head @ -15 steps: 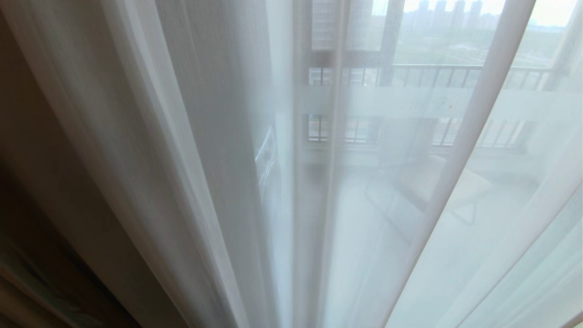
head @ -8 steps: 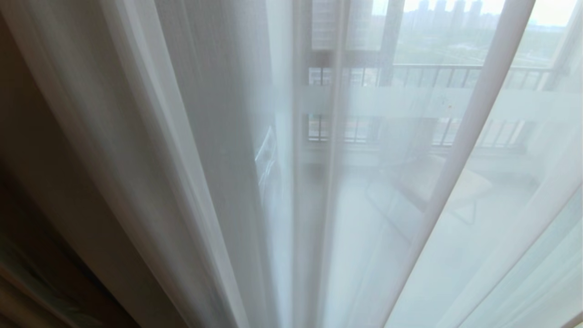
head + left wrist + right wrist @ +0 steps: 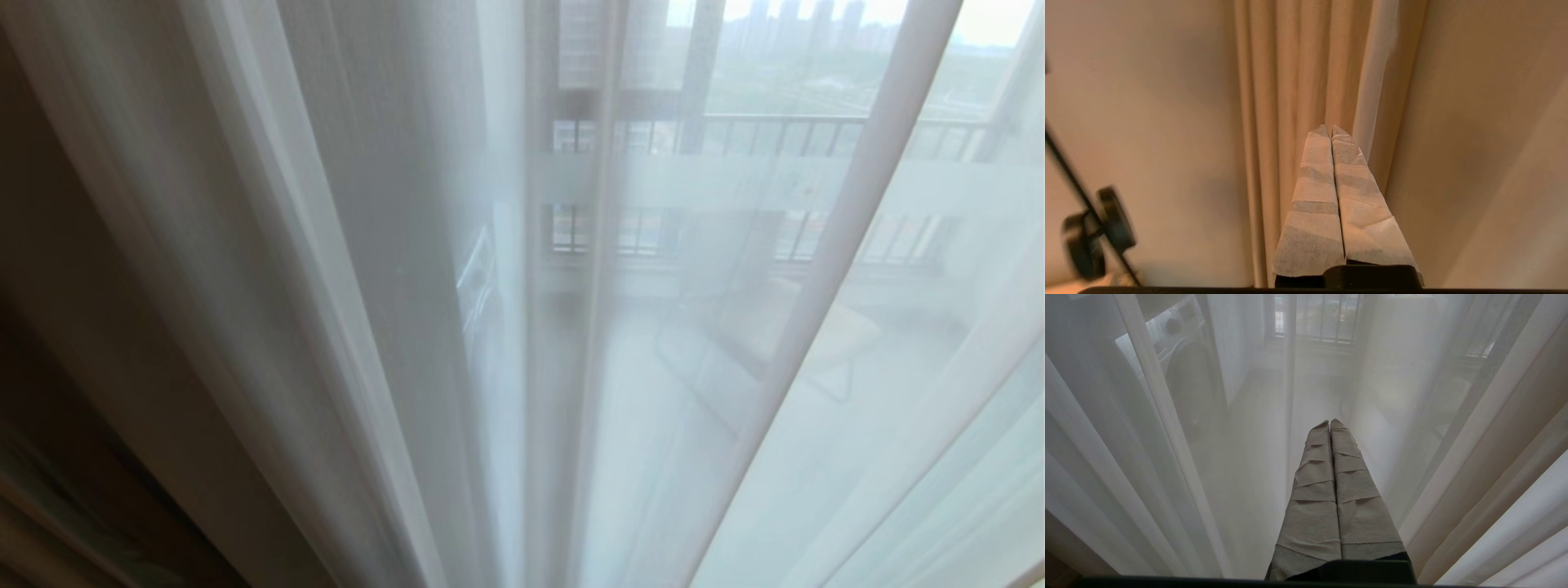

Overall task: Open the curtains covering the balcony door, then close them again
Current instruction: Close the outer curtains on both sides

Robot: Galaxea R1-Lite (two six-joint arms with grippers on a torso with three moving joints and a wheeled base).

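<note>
The white sheer layer of the curtains point(image 3: 392, 269) hangs drawn across nearly everything in front of the robot's head, falling in long pleats that gather toward the floor, and at the far left the heavy beige-grey layer point(image 3: 73, 343) sits bunched beside it in shadow. Through the thin fabric the balcony door point(image 3: 702, 73) shows as dark upright frame pieces with a pale frosted band point(image 3: 735, 184) running level across the glass, and past that a dark barred railing point(image 3: 816, 131) with hazy towers on the skyline. A light balcony floor point(image 3: 653, 425) can be made out behind the sheer, though what stands on it is too veiled to name. Neither arm reaches into the head view. The left claw point(image 3: 1329, 127), its fingers wrapped in pale tape, has them pressed flat together with nothing between, and it points at the pleats of the opaque drape point(image 3: 1294, 81), close to it but whether it touches the cloth I cannot tell; a plain wall point(image 3: 1147, 102) lies to one side, with a dark blurred stand carrying round black parts point(image 3: 1098, 228) near the edge. The right claw point(image 3: 1329, 421), taped the same way, is likewise closed tight on nothing, aimed into the sheer folds point(image 3: 1147, 437), and behind the veil a washing machine point(image 3: 1180, 367) with a round front shows dimly
</note>
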